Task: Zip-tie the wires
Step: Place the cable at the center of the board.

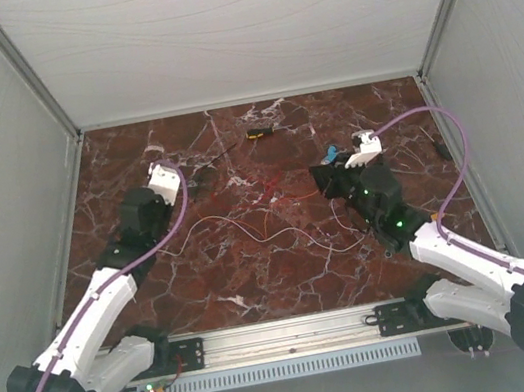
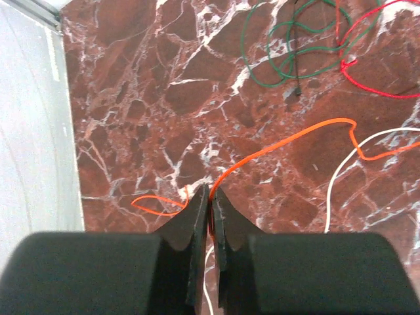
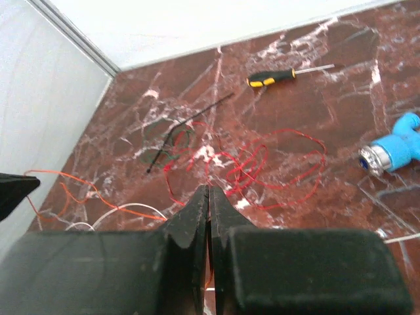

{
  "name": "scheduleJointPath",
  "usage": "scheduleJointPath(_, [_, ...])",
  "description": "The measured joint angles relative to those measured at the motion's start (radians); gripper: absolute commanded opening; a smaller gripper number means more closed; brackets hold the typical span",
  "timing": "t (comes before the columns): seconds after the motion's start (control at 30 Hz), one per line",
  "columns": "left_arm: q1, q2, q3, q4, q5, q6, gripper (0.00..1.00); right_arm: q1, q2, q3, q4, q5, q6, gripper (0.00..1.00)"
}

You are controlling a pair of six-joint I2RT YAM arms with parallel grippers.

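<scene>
Red-veined marble table (image 1: 160, 305) fills the booth between white walls. On the left, the left gripper (image 2: 209, 191) has its jaws pressed almost together, pinching the orange wire (image 2: 289, 139) right at the tips, with a small loop spilling out to one side. The rest of the wires (image 1: 277, 191) lie loose mid-table: red coils and a white wire (image 2: 341, 174). To my eye the gathering has barely begun. Doing it well means drawing that strand slowly toward the red tangle so it doesn't slip free. On the right, the right gripper (image 3: 209, 191) hangs over the red coils, jaws fully together, also holding the orange wire.
</scene>
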Motion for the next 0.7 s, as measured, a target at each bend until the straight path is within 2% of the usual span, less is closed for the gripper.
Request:
scheduleJointPath(0.17, [-0.020,0.003,-0.034,0.031,0.043,-0.024,0.06,0.000,-0.002,-0.069,-0.003,0.018,-0.005,0.00])
scheduleJointPath(0.27, [-0.047,0.010,-0.078,0.042,0.053,-0.022,0.16,0.000,-0.003,-0.099,-0.006,0.028,-0.010,0.00])
scheduleJointPath(0.47, [-0.098,0.024,-0.134,0.031,0.068,-0.015,0.26,-0.007,-0.016,-0.119,-0.034,0.048,-0.018,0.00])
scheduleJointPath(0.6, [-0.114,0.022,-0.137,0.029,0.058,-0.013,0.45,-0.022,-0.048,-0.120,-0.082,0.055,-0.016,0.00])
scheduleJointPath(0.7, [-0.119,0.014,-0.143,0.028,0.048,-0.013,0.73,-0.031,-0.090,-0.126,-0.117,0.049,-0.012,0.00])
